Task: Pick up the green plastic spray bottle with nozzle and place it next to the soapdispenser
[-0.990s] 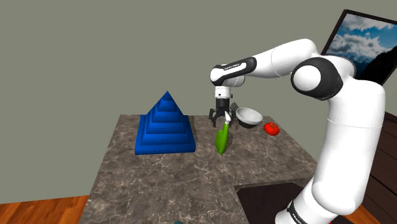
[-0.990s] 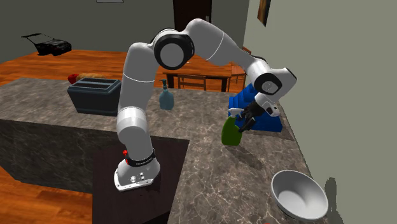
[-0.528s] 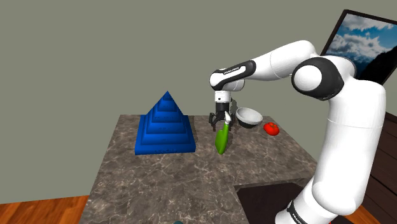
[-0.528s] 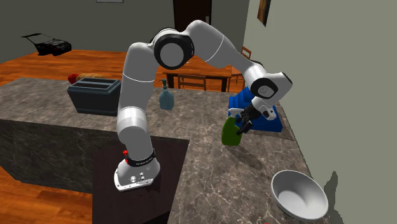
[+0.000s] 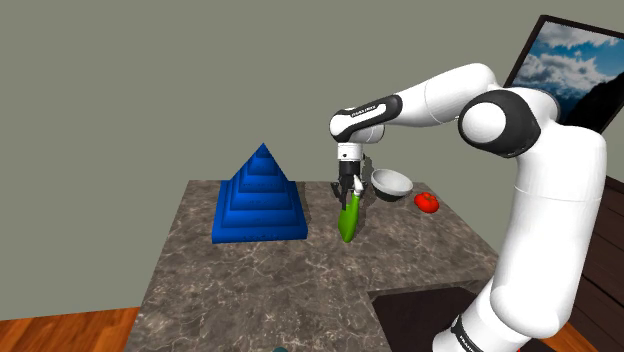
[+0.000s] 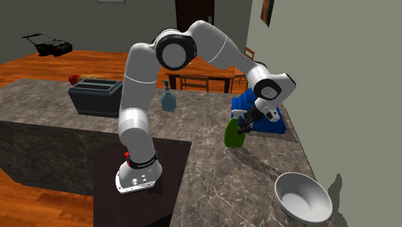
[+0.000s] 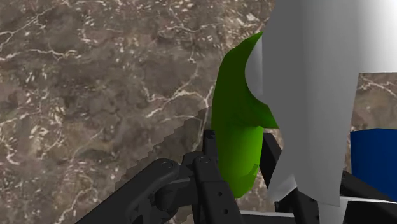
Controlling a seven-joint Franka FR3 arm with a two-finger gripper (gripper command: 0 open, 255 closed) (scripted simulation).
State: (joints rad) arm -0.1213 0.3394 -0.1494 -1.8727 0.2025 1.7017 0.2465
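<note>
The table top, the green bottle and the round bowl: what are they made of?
The table top looks like polished stone, maybe marble: brown-grey with pale wandering veins. The green bottle is smooth, even green with no pattern, so perhaps plastic, though that is a guess. The bowl is plain grey with a soft sheen inside, possibly metal or glazed.
</note>
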